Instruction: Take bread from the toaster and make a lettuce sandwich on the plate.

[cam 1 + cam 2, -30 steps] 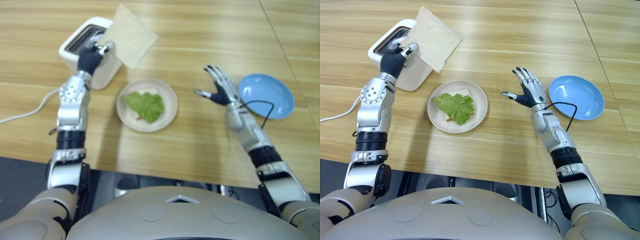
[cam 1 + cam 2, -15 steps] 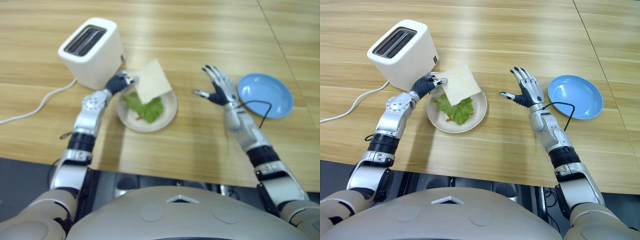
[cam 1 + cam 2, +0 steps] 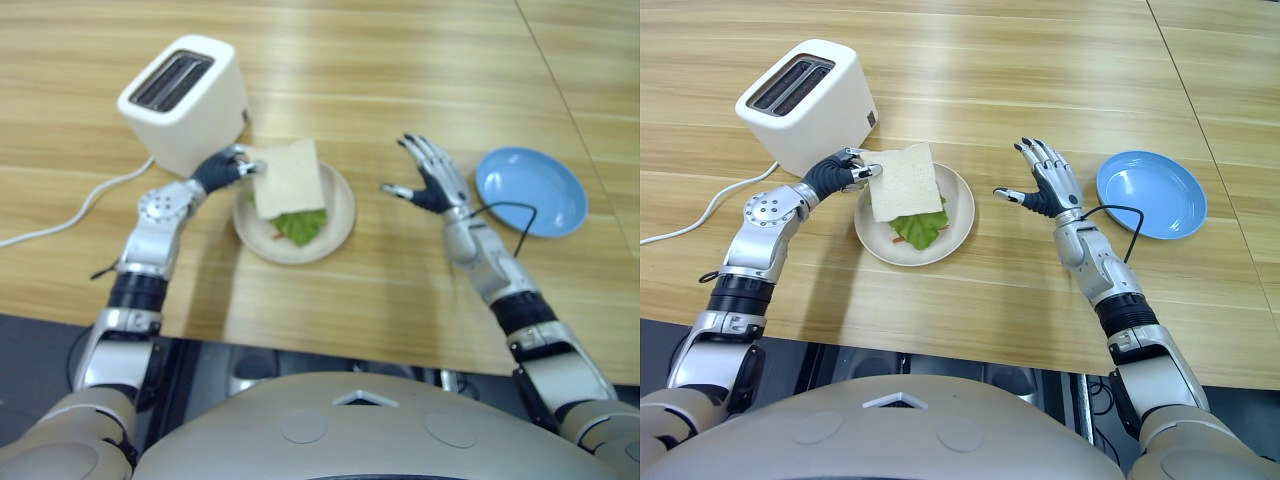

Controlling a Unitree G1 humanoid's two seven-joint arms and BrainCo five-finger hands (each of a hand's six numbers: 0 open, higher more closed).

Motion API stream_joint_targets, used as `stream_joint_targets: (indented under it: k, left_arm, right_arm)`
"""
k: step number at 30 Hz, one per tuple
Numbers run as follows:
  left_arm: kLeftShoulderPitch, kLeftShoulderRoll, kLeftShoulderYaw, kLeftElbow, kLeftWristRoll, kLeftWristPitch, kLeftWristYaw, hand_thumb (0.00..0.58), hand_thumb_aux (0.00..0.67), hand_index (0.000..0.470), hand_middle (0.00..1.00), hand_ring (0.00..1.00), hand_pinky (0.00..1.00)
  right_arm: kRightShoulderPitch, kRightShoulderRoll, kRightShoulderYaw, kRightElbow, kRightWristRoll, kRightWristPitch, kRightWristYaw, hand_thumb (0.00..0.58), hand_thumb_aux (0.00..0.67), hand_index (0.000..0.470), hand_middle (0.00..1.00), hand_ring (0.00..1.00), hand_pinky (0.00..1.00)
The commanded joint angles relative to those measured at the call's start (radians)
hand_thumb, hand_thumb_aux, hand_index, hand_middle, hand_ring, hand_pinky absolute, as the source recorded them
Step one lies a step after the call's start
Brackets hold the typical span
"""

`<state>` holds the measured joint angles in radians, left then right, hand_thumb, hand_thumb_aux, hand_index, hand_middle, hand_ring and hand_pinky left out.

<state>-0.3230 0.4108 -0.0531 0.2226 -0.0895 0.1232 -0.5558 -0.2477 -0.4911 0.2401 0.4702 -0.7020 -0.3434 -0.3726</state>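
Note:
A white toaster stands at the back left with its slots empty. On the round beige plate lies a green lettuce leaf over a lower bread slice. My left hand is shut on the left edge of a second bread slice, which sits low over the lettuce and covers most of it. Right of the plate, my right hand hovers open above the table, fingers spread and holding nothing.
A blue plate lies to the right, with a thin black cable looping at its near edge. The toaster's white cord trails off to the left over the wooden table.
My left hand has carried the bread slice from above the toaster down to the plate and levelled it over the lettuce. The right hand has drifted slightly left.

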Motion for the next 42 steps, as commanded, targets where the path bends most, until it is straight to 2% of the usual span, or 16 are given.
stream_joint_targets:
  k: [1,7,13,22,25,37,42]
  left_arm:
    - [0.01,0.008,0.004,-0.015,-0.008,0.027,-0.02,0.58,0.67,0.46,1.0,1.0,1.0]
    - [-0.003,-0.031,-0.038,0.047,0.01,0.025,-0.035,0.58,0.67,0.46,1.0,1.0,1.0]
    - [-0.076,-0.076,-0.061,0.223,0.058,-0.016,-0.004,0.58,0.67,0.46,1.0,1.0,1.0]
    - [-0.212,-0.104,-0.102,0.54,0.161,-0.124,0.063,0.58,0.67,0.46,1.0,1.0,1.0]
    - [-0.236,-0.112,-0.107,0.596,0.178,-0.154,0.07,0.58,0.67,0.46,1.0,1.0,1.0]
    - [-0.213,-0.11,-0.105,0.592,0.19,-0.179,0.056,0.58,0.67,0.46,1.0,1.0,1.0]
    - [-0.2,-0.108,-0.104,0.57,0.193,-0.181,0.059,0.58,0.67,0.46,1.0,1.0,1.0]
  right_arm:
    - [0.006,-0.005,0.012,0.008,-0.007,0.0,0.005,0.0,0.0,0.0,0.0,0.0,0.0]
    - [0.01,-0.006,0.018,-0.014,-0.016,0.005,0.01,0.0,0.0,0.0,0.0,0.0,0.0]
    - [0.021,-0.003,0.056,-0.087,-0.071,0.0,0.008,0.0,0.0,0.0,0.0,0.0,0.0]
    - [0.092,-0.005,0.221,-0.327,-0.296,-0.018,0.007,0.0,0.0,0.0,0.0,0.0,0.0]
    - [0.101,0.008,0.267,-0.357,-0.341,-0.014,0.021,0.0,0.0,0.0,0.0,0.0,0.0]
    - [-0.051,0.083,0.423,-0.099,-0.445,-0.03,-0.015,0.0,0.0,0.0,0.0,0.0,0.0]
    - [-0.156,0.147,0.459,0.126,-0.449,0.002,-0.038,0.0,0.0,0.0,0.0,0.0,0.0]
